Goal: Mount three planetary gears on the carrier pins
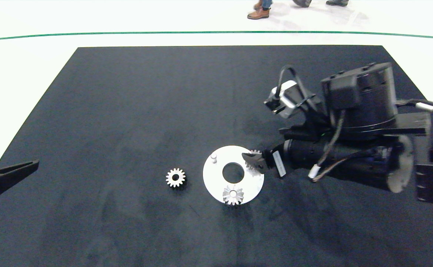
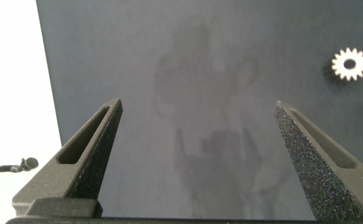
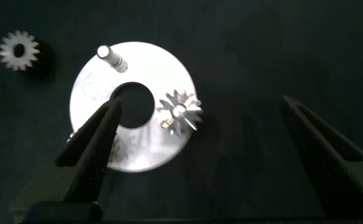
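Right pincer (image 1: 254, 161) reached low over the white disc (image 1: 216, 181), fingers apart | gears: one (image 1: 233, 194) on a pin, one (image 1: 254, 158) beneath the fingertips, one (image 1: 175, 177) on the bench (image 1: 127, 111) beside the disc | one carrier pin (image 1: 213, 158) bare | left pincer (image 2: 197, 137) parked at the bench's left edge, fingers apart.

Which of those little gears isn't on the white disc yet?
The loose gear lying alone on the dark mat beside the white disc. One gear sits on a pin; another is by the right gripper.
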`<state>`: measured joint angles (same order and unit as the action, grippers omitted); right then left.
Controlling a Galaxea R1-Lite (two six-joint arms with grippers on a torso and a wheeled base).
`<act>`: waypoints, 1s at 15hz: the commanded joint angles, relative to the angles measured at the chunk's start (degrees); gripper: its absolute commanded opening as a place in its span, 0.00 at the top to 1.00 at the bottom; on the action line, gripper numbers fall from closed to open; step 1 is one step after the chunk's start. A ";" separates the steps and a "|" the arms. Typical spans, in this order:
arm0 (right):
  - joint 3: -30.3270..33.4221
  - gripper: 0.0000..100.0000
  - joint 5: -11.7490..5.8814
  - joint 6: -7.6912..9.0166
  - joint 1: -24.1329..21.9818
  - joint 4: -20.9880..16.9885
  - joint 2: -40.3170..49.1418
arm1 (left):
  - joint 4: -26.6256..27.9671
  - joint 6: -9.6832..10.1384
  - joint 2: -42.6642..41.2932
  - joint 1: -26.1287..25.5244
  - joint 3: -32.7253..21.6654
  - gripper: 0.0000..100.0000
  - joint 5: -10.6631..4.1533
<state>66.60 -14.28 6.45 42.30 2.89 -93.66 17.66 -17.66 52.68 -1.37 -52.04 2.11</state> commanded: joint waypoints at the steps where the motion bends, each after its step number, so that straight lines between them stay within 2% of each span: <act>1: -5.60 0.00 -0.31 0.14 -8.82 -10.27 21.41 | 2.29 -0.88 0.23 -1.10 1.15 0.00 0.09; 3: -5.60 0.00 -0.05 0.23 -14.62 -12.91 26.07 | 4.22 -1.23 0.15 -4.00 1.68 0.00 0.18; 4: -5.69 0.00 0.04 0.32 -17.52 -15.28 28.80 | 5.10 -1.14 0.32 -7.34 2.30 0.00 0.09; 5: -5.86 0.00 0.04 0.49 -19.01 -19.41 32.22 | 5.01 -1.06 1.03 -10.68 3.88 0.00 -0.35; 6: -6.57 0.00 -0.05 0.49 -19.10 -22.14 33.81 | 5.01 -0.97 1.90 -12.43 4.67 0.00 -1.76; 7: -7.10 0.00 -0.14 0.58 -19.10 -23.10 34.33 | 5.01 -0.88 2.43 -14.10 5.11 0.00 -2.81; 8: -7.27 0.00 -0.23 0.58 -19.19 -23.28 34.25 | 4.84 -0.18 4.28 -16.65 5.55 0.00 -4.13; 11: -7.10 0.00 -0.14 0.67 -19.45 -23.02 33.28 | 3.17 1.32 9.81 -18.76 5.81 0.00 -4.39; 13: -6.74 0.00 -0.14 0.93 -19.45 -22.75 31.87 | 0.62 2.81 11.57 -21.84 5.81 0.00 -5.54; 14: -6.66 0.00 -0.14 0.93 -19.45 -22.66 31.87 | 0.53 2.99 12.19 -23.24 5.81 0.00 -6.77; 15: -6.66 0.00 -0.14 1.02 -19.54 -22.75 31.96 | 0.00 2.90 13.86 -24.39 5.72 0.00 -8.96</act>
<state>59.87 -14.32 7.39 22.80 -19.72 -61.25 17.91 -14.74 63.59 -24.06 -46.28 -5.95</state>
